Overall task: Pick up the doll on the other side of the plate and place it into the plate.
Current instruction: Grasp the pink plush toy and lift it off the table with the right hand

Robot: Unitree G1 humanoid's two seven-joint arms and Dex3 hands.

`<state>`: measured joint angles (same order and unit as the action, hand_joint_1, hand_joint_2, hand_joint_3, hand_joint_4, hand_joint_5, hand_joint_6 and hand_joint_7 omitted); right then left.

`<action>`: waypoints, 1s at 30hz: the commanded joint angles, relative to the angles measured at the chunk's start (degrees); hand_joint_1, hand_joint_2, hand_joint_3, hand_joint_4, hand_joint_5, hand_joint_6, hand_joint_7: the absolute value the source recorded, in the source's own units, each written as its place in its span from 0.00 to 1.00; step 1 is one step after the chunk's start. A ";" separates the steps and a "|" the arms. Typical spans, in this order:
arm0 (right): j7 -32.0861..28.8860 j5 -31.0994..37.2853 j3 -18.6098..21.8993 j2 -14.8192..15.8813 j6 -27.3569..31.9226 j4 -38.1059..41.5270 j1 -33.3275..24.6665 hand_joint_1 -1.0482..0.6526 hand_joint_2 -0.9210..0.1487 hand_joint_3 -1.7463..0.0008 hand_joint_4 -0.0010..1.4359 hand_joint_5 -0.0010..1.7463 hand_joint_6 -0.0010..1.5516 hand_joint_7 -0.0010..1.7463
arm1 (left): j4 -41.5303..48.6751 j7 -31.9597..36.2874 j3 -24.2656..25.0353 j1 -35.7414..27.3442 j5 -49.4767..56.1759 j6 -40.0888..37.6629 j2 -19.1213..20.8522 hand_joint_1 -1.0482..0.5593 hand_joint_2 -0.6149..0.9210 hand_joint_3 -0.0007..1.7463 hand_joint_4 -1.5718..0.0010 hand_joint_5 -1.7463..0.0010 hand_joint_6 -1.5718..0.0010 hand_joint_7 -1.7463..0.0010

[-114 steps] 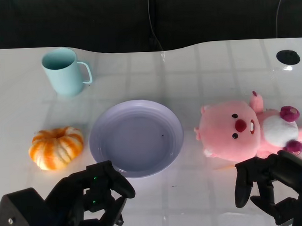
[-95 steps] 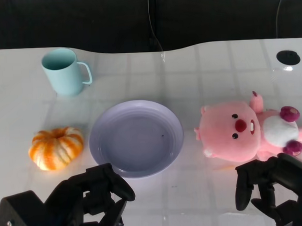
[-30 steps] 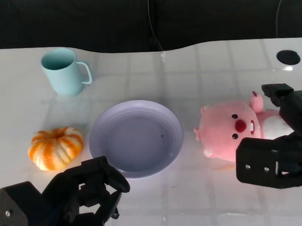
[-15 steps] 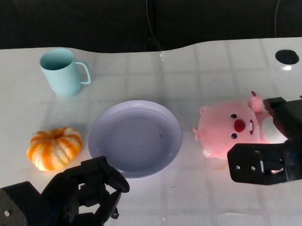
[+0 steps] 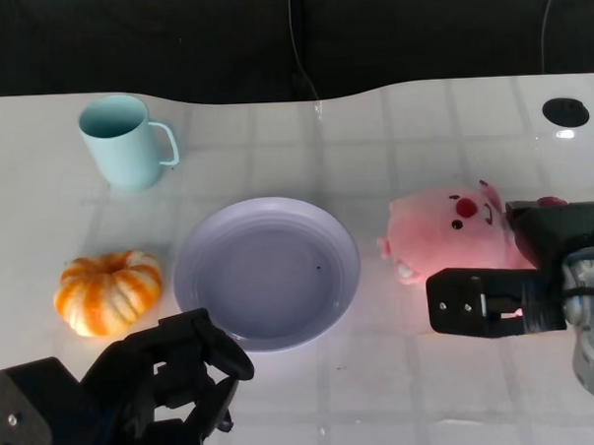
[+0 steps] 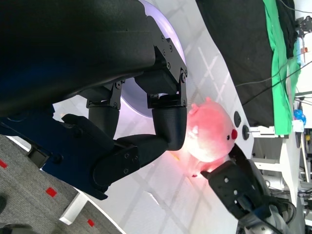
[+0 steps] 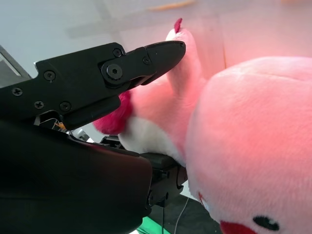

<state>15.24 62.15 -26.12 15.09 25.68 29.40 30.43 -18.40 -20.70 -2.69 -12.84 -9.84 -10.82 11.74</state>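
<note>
Fingers of the right hand (image 5: 517, 297) are spread open against the pink plush doll (image 5: 446, 238), tilting it beside the lavender plate (image 5: 268, 273) for lifting; the left hand (image 5: 176, 385) rests curled, holding nothing.

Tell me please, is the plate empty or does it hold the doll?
Empty: the plate is bare, the doll beside it against the open right hand.
</note>
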 commanded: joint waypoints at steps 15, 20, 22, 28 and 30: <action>-14.91 -10.32 -3.60 -3.67 -6.47 20.78 6.75 0.45 0.02 1.00 0.42 0.14 0.38 0.03 | -1.01 0.30 -0.13 -0.42 0.01 -0.18 0.12 0.46 0.80 0.56 0.64 0.00 0.56 0.22; -22.93 -13.45 -2.64 -3.21 -11.94 23.65 7.07 0.43 0.00 0.93 0.64 0.43 0.69 0.02 | -1.02 0.29 -0.11 -0.63 -0.11 0.27 -0.09 0.45 0.80 0.57 0.64 0.00 0.56 0.22; -25.53 -14.07 -2.74 -2.91 -13.92 24.60 7.09 0.41 0.00 0.87 0.62 0.53 0.71 0.01 | -1.12 0.34 -0.15 -0.68 -0.10 0.23 -0.18 0.45 0.80 0.57 0.64 0.00 0.56 0.23; -28.36 -15.90 -2.83 -2.67 -15.82 25.69 7.62 0.41 0.00 0.85 0.55 0.75 0.76 0.03 | -1.39 0.58 -0.34 -0.60 0.50 0.10 -0.12 0.45 0.80 0.57 0.64 0.00 0.55 0.23; -28.82 -16.15 -3.04 -2.44 -16.01 25.56 7.70 0.41 0.00 0.85 0.55 0.78 0.76 0.02 | -1.41 0.52 -0.29 -0.53 0.31 -0.20 -0.14 0.45 0.80 0.57 0.63 0.00 0.55 0.23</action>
<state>-14.27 46.57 -28.49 12.82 10.58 54.22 38.72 -19.12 -20.69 -3.01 -13.21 -9.69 -10.91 11.27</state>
